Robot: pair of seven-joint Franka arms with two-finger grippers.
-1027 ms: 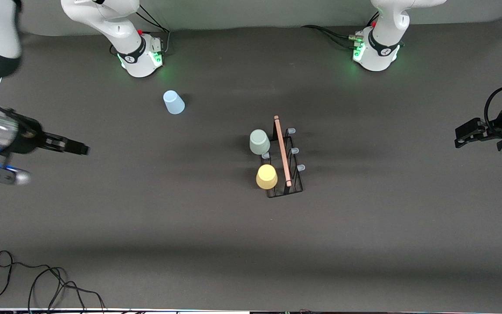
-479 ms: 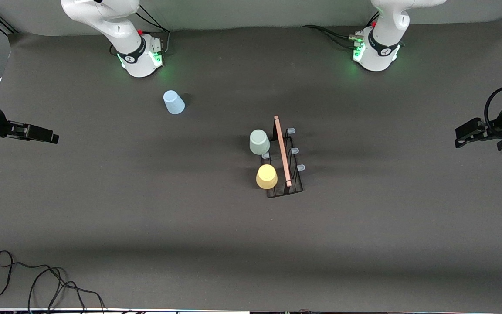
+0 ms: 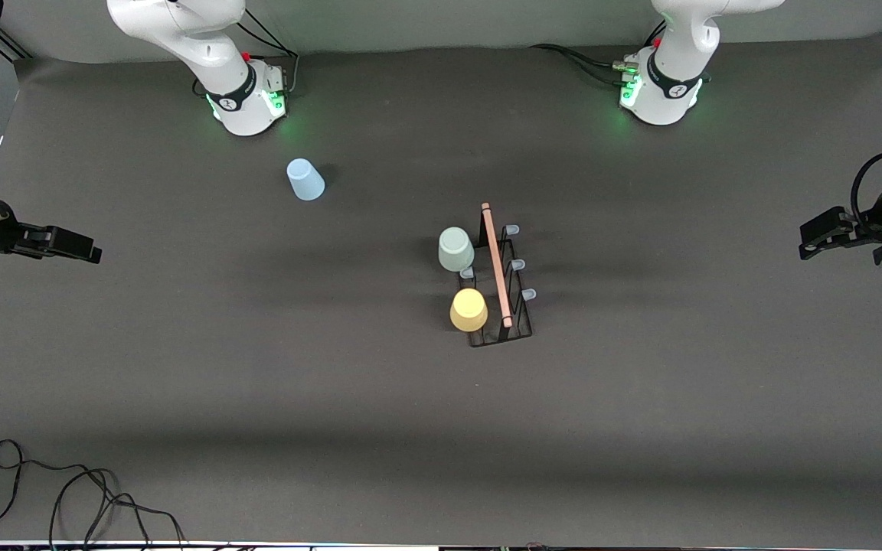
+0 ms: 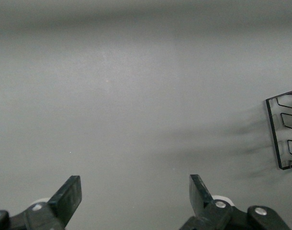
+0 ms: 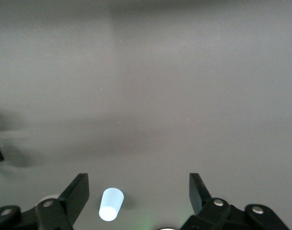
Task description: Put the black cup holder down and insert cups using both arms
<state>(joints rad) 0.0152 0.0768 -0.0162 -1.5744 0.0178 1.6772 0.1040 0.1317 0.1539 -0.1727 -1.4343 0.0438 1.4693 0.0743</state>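
One light blue cup (image 3: 305, 180) left outside the black cup holder (image 3: 499, 285).
Light, slippery: pinch its wall; right gripper (image 5: 139, 191) and left gripper (image 4: 135, 192) gape empty, well apart from it.

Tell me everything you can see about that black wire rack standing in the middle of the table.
The black cup holder is a thin black wire rack standing upright on the dark table, with a light wooden rod handle along its top. Pegs with pale caps stick out on both sides. A pale green cup and a yellow cup sit upside down on pegs on the side toward the right arm's end; the pegs on the side toward the left arm's end are bare. No gripper touches it.
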